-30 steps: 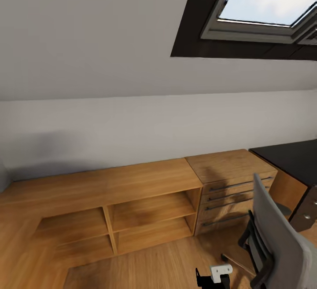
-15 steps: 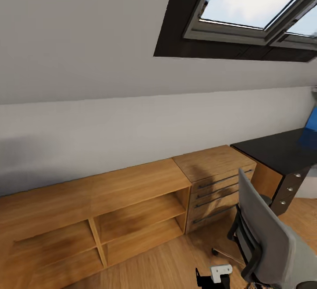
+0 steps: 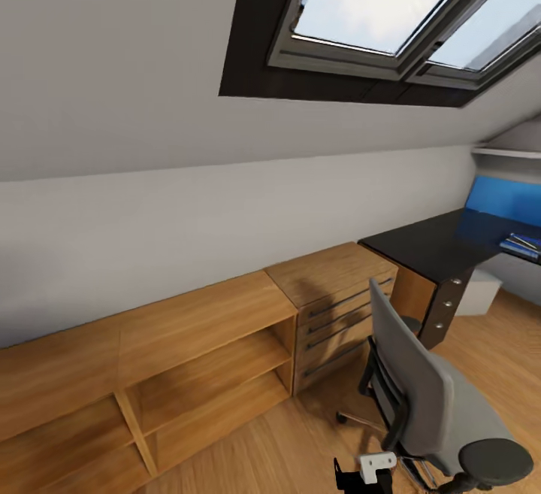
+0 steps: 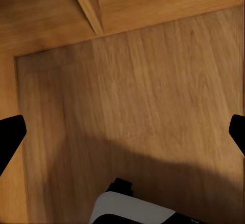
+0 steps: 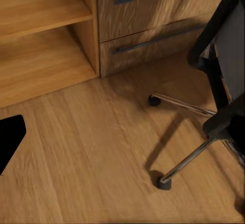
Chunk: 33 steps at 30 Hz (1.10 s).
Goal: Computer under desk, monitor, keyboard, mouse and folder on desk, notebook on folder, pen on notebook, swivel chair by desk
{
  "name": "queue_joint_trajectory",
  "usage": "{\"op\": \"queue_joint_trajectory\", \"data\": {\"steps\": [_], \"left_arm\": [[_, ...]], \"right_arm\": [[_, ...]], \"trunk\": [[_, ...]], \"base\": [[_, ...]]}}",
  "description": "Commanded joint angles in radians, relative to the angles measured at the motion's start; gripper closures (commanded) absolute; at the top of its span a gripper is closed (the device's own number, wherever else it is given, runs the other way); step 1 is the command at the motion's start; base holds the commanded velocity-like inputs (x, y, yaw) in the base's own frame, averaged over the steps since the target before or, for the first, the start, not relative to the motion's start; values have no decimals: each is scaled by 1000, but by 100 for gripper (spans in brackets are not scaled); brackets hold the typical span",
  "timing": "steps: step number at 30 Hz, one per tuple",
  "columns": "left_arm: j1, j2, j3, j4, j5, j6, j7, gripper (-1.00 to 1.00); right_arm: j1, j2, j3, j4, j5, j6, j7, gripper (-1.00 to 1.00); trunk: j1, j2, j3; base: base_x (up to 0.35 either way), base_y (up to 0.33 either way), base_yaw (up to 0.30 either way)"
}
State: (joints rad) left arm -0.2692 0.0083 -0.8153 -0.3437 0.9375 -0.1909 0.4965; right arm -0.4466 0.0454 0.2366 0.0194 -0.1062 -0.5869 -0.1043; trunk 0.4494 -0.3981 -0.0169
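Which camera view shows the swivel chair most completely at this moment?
The head view: the swivel chair appears there with its grey back, black armrest and part of the chrome base, beside the wooden drawer unit. The right wrist view shows its chrome legs, castors and black frame.

i see the swivel chair (image 3: 421,396) with grey upholstery, a black frame and armrest, and chrome base legs on dark castors (image 5: 163,183). the desk (image 3: 436,250) has a black top, black drawers with silver knobs, a wood side and a blue back panel (image 3: 502,202). the dresser (image 3: 338,313) and open shelf unit (image 3: 150,374) are light honey wood, the dresser handles dark. floor (image 4: 143,111): wood grain. walls pale grey; skylight (image 3: 376,13) frame dark.
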Motion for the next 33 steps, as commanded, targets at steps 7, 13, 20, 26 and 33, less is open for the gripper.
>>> {"op": "queue_joint_trajectory", "data": {"steps": [7, 13, 20, 26, 33], "left_arm": [[-1, 1, -8, -1, 10, -5, 5, -100], [-1, 0, -8, -1, 9, -5, 5, -100], [-1, 0, -8, -1, 9, -5, 5, -100], [-1, 1, -8, -1, 9, -5, 5, -100], [-1, 1, -8, -1, 9, -5, 5, -100]], "right_arm": [[-1, 1, 9, 2, -10, -4, -2, -100], [-1, 1, 9, 2, -9, -4, -2, -100], [-1, 1, 9, 2, -9, -4, -2, -100], [-1, 1, 9, 2, -9, -4, -2, -100], [-1, 1, 9, 2, -9, -4, -2, -100]], "trunk": [[1, -2, -2], [1, -2, -2], [1, -2, -2], [1, -2, -2], [1, -2, -2]], "base": [[10, 9, -288], [161, 137, -288], [209, 122, -288], [65, 24, -288], [11, 4, -289]]}}
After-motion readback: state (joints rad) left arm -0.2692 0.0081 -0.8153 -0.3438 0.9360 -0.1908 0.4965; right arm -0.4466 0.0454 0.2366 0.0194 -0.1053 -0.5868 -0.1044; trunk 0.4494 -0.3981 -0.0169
